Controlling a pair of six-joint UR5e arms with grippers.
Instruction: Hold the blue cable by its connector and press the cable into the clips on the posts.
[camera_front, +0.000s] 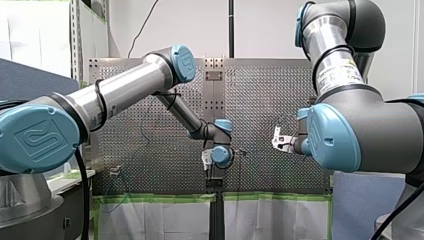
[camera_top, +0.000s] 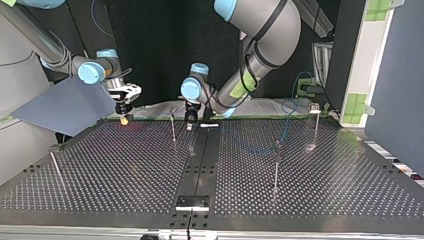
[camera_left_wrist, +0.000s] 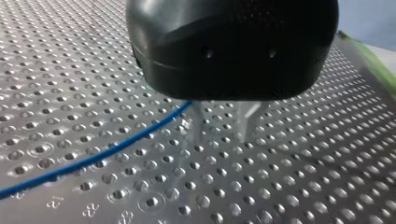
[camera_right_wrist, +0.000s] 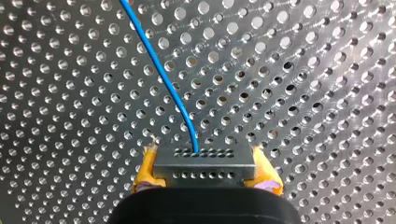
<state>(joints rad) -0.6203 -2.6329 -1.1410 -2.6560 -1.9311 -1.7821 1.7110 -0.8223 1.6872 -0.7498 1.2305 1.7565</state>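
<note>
You have the right end effector (camera_right_wrist: 203, 156) clamped on the grey connector (camera_right_wrist: 204, 168), with its yellow pads (camera_right_wrist: 145, 168) on either side, over the perforated surface (camera_right_wrist: 327, 93). The blue cable (camera_right_wrist: 163, 79) leaves the connector and runs off across the holes. The cable reaches the left end effector (camera_left_wrist: 219, 123), and that one is open. Thin posts (camera_top: 276, 165) stand well apart on the surface.
</note>
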